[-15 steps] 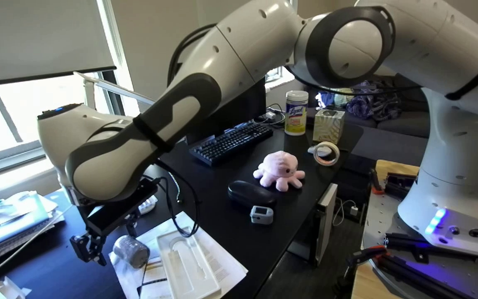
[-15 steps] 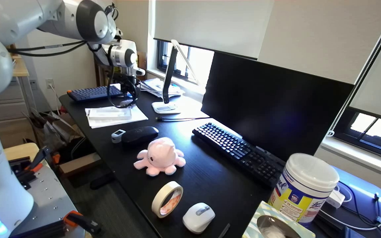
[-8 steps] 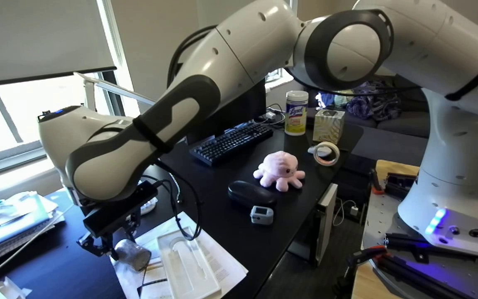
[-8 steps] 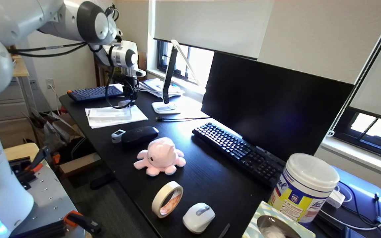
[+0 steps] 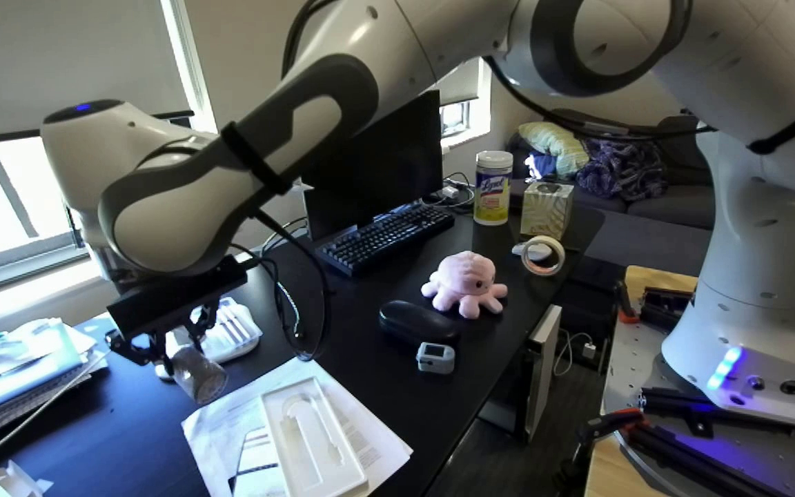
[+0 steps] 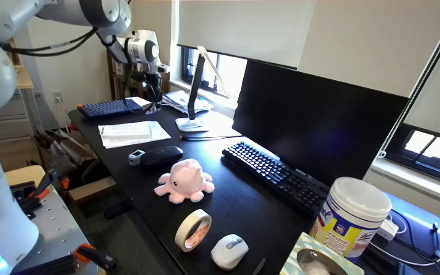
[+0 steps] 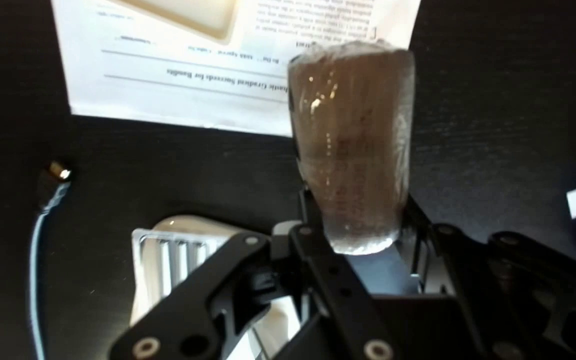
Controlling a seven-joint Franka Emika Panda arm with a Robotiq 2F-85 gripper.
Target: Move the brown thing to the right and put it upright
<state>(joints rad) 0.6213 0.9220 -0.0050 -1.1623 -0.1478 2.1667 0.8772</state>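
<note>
Brown cylinder [image 7: 355, 140] hangs tilted in the air near the edge of the printed papers [image 5: 218, 421], with the gripper [image 7: 360, 207] clamped on it towards one end. Judging by that, the carry is in hand and the uprighting not yet done. The next move should call for a shift to the right (whose right is meant, I cannot tell), a turn until the free end faces straight down, then a gentle lowering.
</note>
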